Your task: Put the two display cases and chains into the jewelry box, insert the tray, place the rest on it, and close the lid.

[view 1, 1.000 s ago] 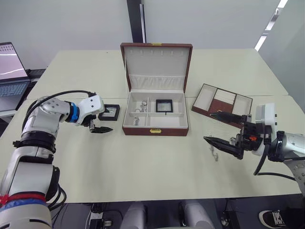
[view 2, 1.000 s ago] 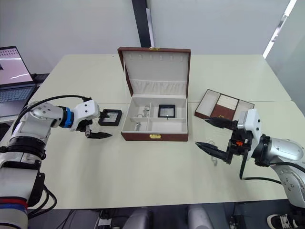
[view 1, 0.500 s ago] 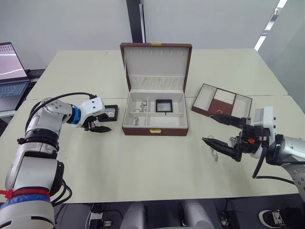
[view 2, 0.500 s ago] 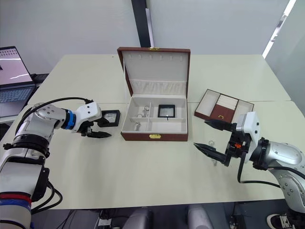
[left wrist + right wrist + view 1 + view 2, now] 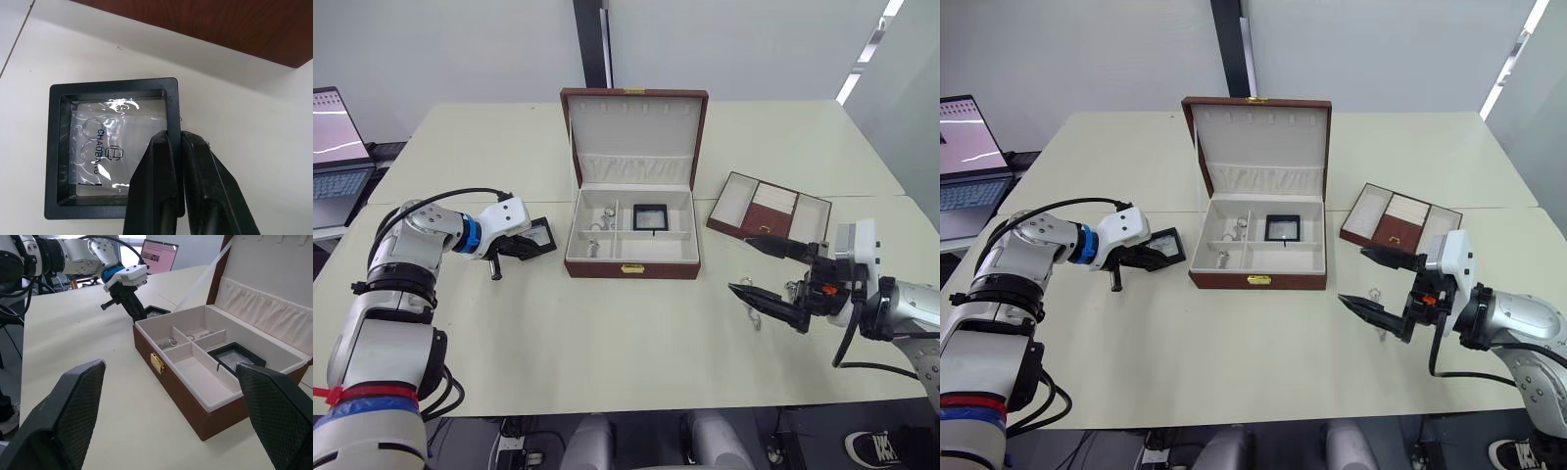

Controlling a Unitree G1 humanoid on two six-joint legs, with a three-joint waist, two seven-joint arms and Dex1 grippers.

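Observation:
The jewelry box [image 5: 633, 257] stands open at the table's middle, its lid [image 5: 634, 137] upright. One display case [image 5: 650, 216] lies in the box's back right compartment. Small silvery pieces [image 5: 598, 221] lie in the left compartments. The other display case [image 5: 98, 147] sits on the table left of the box, slightly tilted. My left gripper [image 5: 530, 242] is shut on that case's black frame edge. My right gripper [image 5: 741, 262] hangs open over the table right of the box. A thin chain [image 5: 754, 315] lies under its lower finger. The tray [image 5: 769, 206] rests at the right.
A laptop [image 5: 335, 147] stands off the table's far left edge. Bare table stretches in front of the box and between both arms.
The left gripper has turned at the wrist and shut on the edge of the display case beside the box. The right arm has barely moved.

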